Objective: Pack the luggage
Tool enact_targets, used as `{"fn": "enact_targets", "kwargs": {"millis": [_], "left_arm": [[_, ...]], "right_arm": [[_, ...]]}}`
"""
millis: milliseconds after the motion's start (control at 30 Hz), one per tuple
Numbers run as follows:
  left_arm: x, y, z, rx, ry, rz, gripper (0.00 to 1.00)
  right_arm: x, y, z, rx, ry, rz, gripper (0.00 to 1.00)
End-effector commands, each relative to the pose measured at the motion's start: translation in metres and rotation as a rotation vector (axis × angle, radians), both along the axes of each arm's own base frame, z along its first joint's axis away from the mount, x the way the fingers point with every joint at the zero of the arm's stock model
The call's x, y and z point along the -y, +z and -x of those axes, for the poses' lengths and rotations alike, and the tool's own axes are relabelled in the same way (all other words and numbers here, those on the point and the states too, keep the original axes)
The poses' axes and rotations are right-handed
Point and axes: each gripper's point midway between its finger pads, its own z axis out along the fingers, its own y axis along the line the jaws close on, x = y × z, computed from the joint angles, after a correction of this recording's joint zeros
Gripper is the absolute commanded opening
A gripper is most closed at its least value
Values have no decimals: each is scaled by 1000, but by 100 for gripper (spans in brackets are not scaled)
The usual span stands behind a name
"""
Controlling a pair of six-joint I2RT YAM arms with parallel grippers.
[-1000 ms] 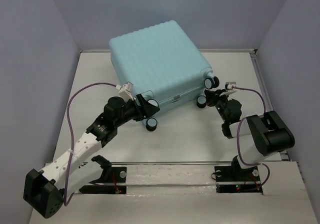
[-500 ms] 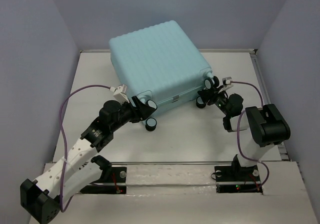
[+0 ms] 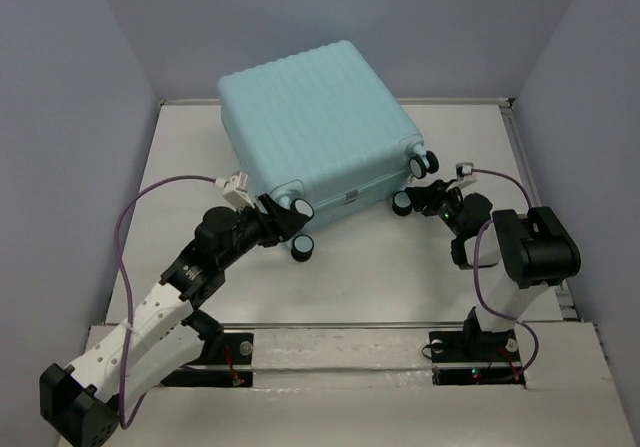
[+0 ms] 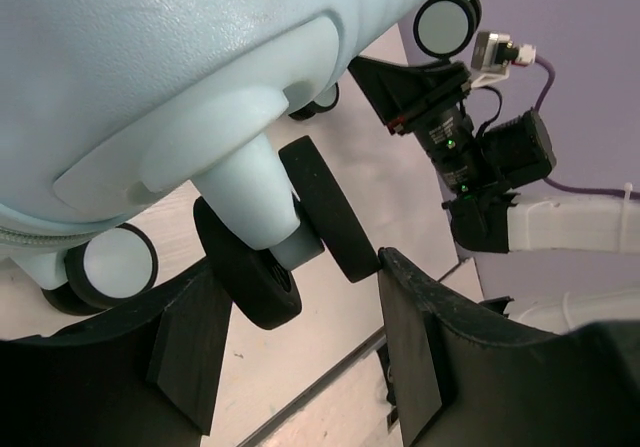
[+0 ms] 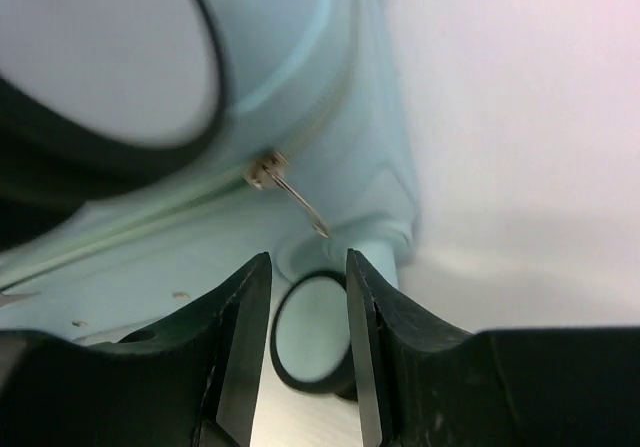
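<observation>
Surface (image 3: 380,277): pale; it carries the case's whole weight, so I judge any pull should run along it rather than lift.
Luggage (image 3: 315,117): closed and lying flat on a broad side, in the upper middle of the top view. It wants bracing before anything is tugged. The wheel end points to the bottom of the frame, a little rightward. The long axis seems to run from there up and slightly left, though the outline is nearly square.
Left hand (image 3: 284,217): at the case's lower-left corner, partly open, fingers gripping either side of a wheel. Holding there should steady the case.
Right hand (image 3: 426,197): at the lower-right corner, fingers parted, grasping nothing.
Wheel (image 4: 250,277): black twin spinner, between the left fingers.
Zipper pull (image 5: 290,192): thin metal, just ahead of the right fingers. Ease forward, centre it, then pinch.
</observation>
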Motion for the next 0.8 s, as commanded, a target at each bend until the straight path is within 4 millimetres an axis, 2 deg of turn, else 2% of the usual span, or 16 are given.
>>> {"fn": "enact_targets", "kwargs": {"millis": [0,33,100,167,200,267,367,533,633,667,700,767], "left_arm": [[-46,91,-17,303,246,99,6],[-57,80,-18,277,289,47,6],[-81,91,-18,303,391,25,6],[-94,100,-15,325,432,-3,6],[-98,107,-13,345,443,4,6],[-98,116,-9,368,428,11,6],[-96,106,-10,338,418,-22,6],[-77,86,-12,298,321,-62,6],[-71,62,-13,234,275,-151,6],[-66,59,-10,229,238,-157,11],[-62,55,-9,230,210,-170,34],[-55,50,-7,224,164,-178,65]], "right_arm": [[12,24,6,79,-54,-73,52],[10,23,6,73,-37,-74,57],[6,23,7,70,-9,-66,64],[-1,26,9,82,36,-59,65],[-11,33,12,101,104,-61,65],[-20,39,17,119,173,-75,65],[-25,43,17,136,215,-61,67],[-6,33,-6,102,78,4,68],[6,31,-19,101,16,12,68],[7,32,-21,104,5,15,68],[10,29,-24,102,-14,17,68],[12,30,-27,107,-7,18,68]]}}
